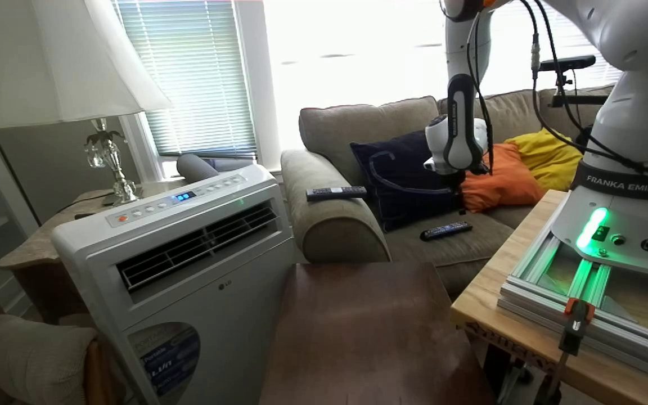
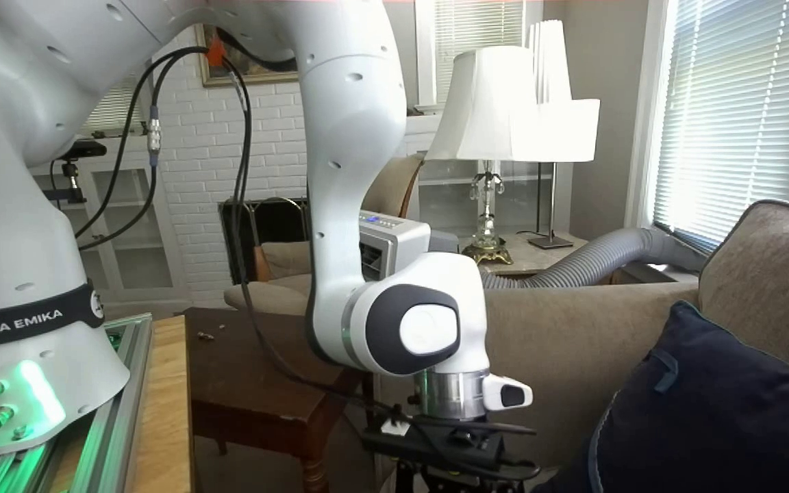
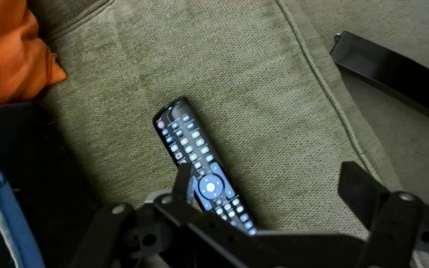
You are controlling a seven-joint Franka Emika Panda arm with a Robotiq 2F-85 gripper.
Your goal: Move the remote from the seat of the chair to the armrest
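Note:
A black remote [image 3: 218, 167] with pale and blue buttons lies face up on the seat [image 3: 244, 74] of the beige couch-like chair, shown too as a remote [image 1: 446, 230] in an exterior view. A similar dark remote [image 1: 336, 193] rests on top of the rolled armrest [image 1: 346, 228]. Above the seat, my gripper [image 3: 269, 182] points down with its jaws wide apart and nothing between them. In the wrist view the left finger [image 3: 183, 182] overlaps the remote's left edge; the right finger [image 3: 361, 193] is well off to its right.
A navy pillow [image 1: 400, 180] leans by the armrest, with an orange pillow [image 1: 501, 177] and a yellow pillow [image 1: 549, 160] farther along. A brown wooden table [image 1: 374, 332] and a white air conditioner [image 1: 189, 270] stand in front. A glossy dark object [image 3: 393, 70] lies beyond the cushion edge.

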